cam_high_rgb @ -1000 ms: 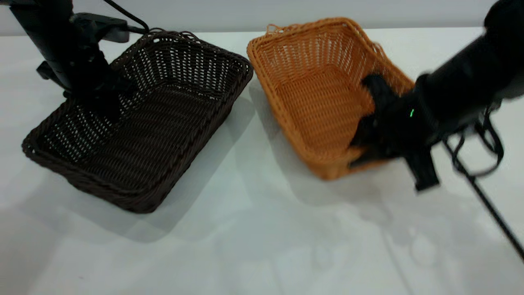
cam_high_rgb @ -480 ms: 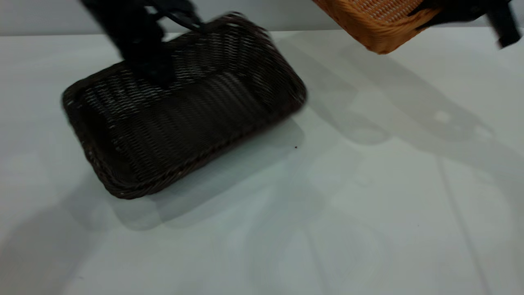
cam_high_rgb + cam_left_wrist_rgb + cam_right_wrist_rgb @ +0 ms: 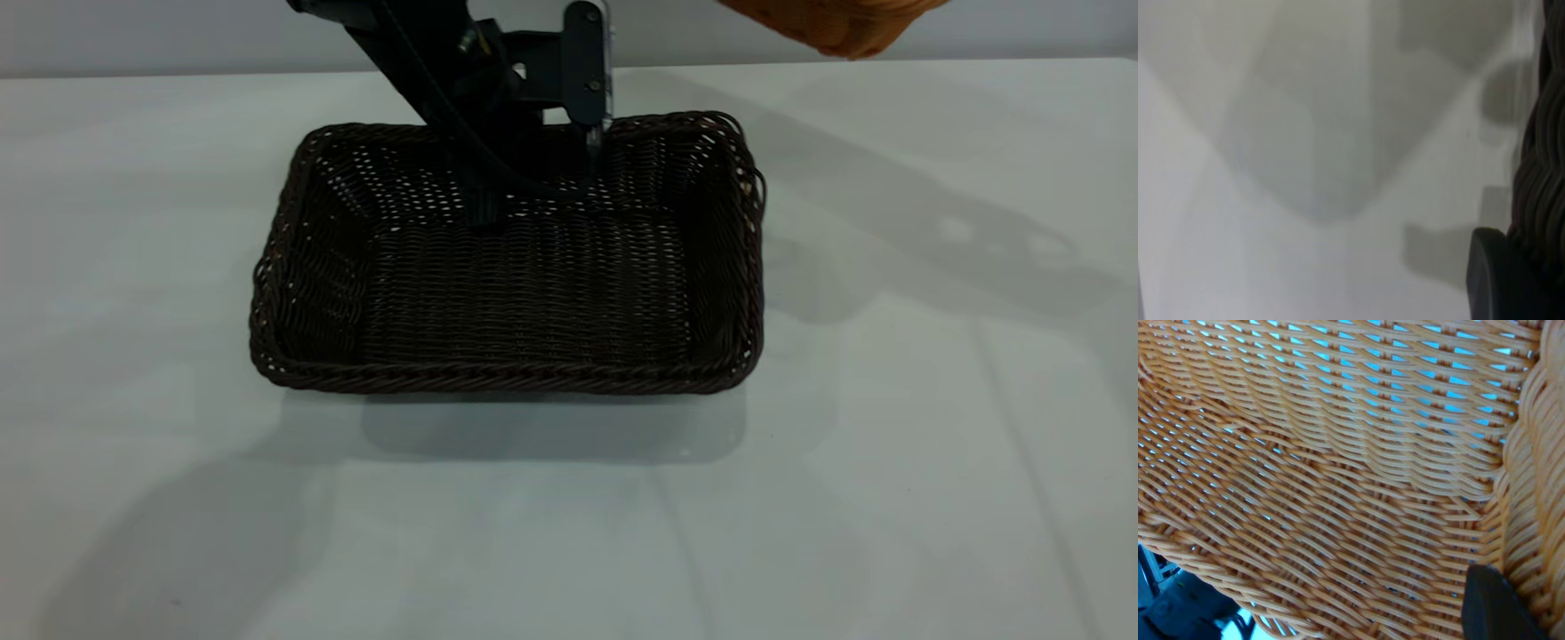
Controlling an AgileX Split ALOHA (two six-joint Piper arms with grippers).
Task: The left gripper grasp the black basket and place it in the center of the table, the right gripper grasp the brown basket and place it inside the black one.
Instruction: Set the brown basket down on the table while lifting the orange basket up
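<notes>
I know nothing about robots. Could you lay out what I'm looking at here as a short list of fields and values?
Setting: white table
Black basket: held tilted near the table's middle, nothing inside
Left gripper: at the black basket's far rim, one finger against the weave
Brown basket: lifted off the table, only a corner shows at the top of the exterior view
Right gripper: not seen from outside; one finger lies against the brown basket's braided rim
Nesting: not yet done

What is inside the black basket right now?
Only the left gripper reaches into the black basket at its far wall. The floor there is hidden; the rest looks bare.
</notes>
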